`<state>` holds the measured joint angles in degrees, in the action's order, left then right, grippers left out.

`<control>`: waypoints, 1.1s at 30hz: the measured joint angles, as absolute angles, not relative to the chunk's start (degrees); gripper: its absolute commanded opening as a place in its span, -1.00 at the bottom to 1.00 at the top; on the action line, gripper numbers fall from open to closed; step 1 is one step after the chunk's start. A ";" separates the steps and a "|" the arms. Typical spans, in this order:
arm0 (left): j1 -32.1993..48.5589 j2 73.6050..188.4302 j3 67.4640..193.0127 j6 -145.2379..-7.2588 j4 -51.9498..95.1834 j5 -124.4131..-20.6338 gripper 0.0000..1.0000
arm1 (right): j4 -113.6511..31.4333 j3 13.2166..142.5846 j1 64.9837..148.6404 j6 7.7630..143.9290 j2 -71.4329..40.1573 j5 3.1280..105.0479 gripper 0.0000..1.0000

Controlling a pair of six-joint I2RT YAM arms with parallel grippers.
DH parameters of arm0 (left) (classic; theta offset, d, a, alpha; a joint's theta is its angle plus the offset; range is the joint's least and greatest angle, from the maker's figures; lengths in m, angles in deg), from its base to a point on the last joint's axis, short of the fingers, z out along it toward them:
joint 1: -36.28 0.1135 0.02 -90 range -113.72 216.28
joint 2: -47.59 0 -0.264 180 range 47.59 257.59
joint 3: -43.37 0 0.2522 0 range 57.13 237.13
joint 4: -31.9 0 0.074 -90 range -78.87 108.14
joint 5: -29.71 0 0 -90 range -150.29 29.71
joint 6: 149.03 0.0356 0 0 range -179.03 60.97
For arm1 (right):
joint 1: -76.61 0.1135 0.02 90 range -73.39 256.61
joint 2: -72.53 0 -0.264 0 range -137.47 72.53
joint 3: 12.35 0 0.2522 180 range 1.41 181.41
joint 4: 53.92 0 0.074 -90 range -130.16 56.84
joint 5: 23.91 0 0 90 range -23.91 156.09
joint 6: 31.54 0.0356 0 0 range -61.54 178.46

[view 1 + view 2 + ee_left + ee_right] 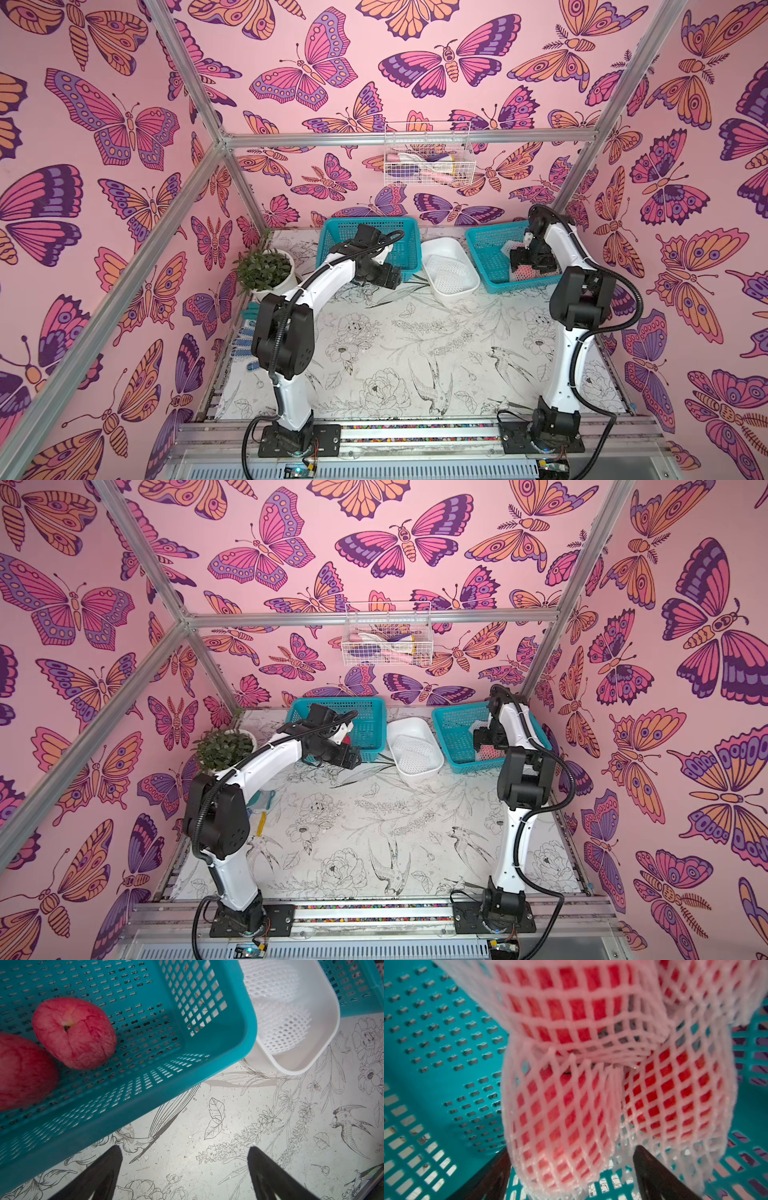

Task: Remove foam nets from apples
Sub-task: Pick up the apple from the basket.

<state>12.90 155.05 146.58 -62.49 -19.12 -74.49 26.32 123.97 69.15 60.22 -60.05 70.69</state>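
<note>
**Right gripper straddles a netted apple; left waits empty**

The right gripper hangs inside a teal basket. Its jaws are spread wide to either side of a netted apple (whether the pads touch foam I cannot tell), probably so it can pinch the sleeve rather than the fruit. The foam net is a soft white lattice, its diamond holes stretched over red skin and its end bunched and frayed. More wrapped fruit crowds just beyond.

The left gripper is wide and empty above the printed table. Ahead of it, two bare apples, smooth and streaked pink, rest in a second basket. Shed nets lie in a white tray beyond.
</note>
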 measured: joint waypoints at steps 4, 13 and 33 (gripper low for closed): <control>12.90 155.22 146.58 -62.49 -19.01 -74.73 0.92 | 27.43 126.51 69.15 60.75 -61.55 69.35 0.74; 12.90 155.33 146.56 -62.49 -18.62 -74.95 0.92 | 28.53 129.22 69.10 61.49 -64.96 67.69 0.59; 12.90 155.35 146.56 -62.56 -17.87 -75.32 0.91 | 29.49 130.99 69.12 60.96 -65.47 66.80 -0.11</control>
<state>12.90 155.35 146.56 -62.56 -17.87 -75.32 29.49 130.99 69.12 60.96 -65.47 66.80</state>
